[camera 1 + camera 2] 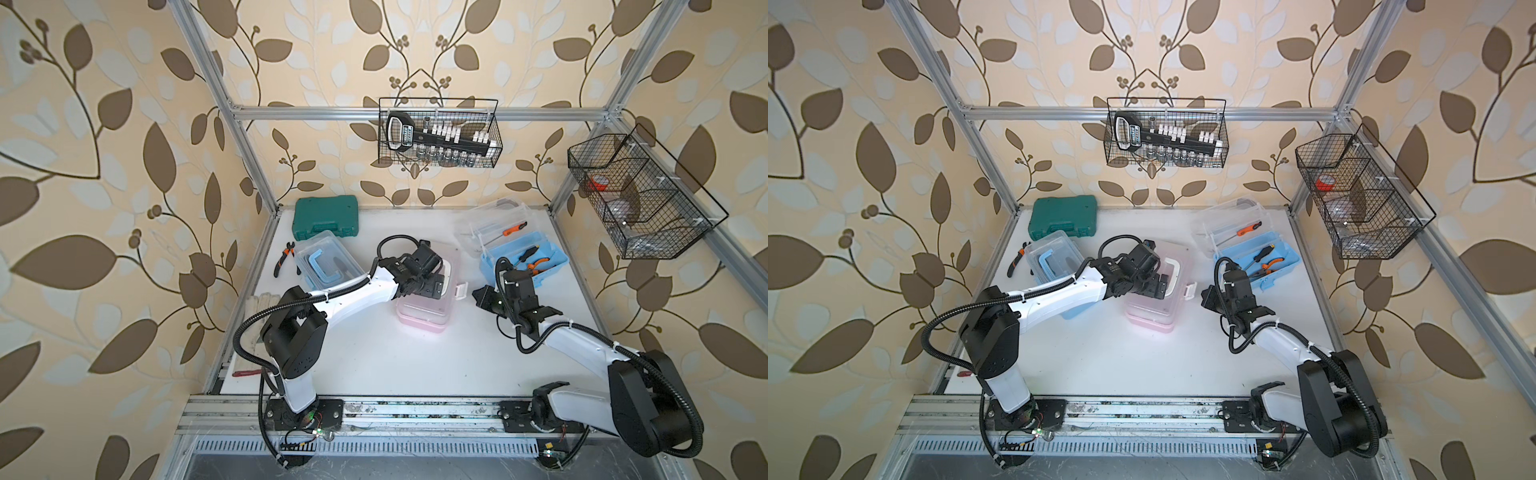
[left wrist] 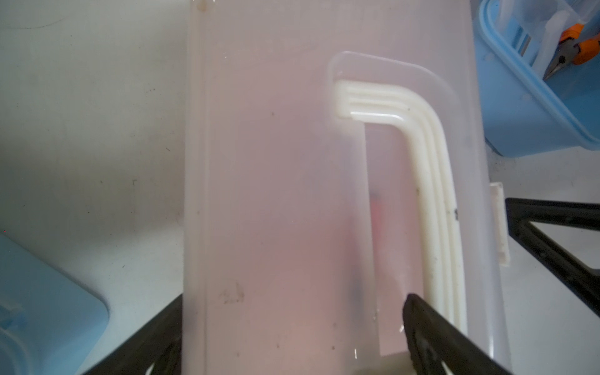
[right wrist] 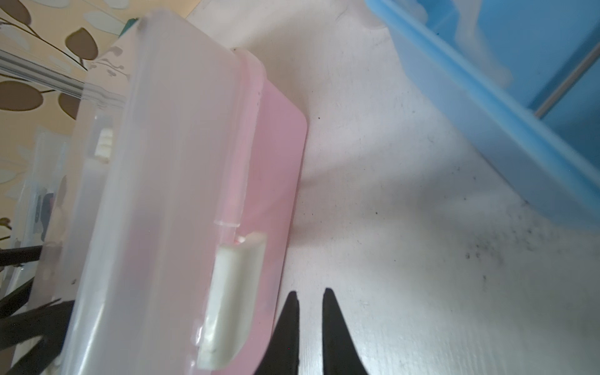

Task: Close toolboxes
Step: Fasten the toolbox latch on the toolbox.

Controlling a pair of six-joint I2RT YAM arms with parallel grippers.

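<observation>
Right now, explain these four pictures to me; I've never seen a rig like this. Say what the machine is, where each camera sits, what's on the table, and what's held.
The machine is two robot arms bolted to the front of a white table, each ending in a two-fingered claw. Two pictures look down from overhead; the other two come from a camera on each wrist. On the table: a pink toolbox with its lid down, a closed blue toolbox, an open blue toolbox with tools inside, a green case and loose pliers. The left claw is open over the pink lid. The right claw is shut and empty, beside the pink box's white latch. Nothing is held.
</observation>
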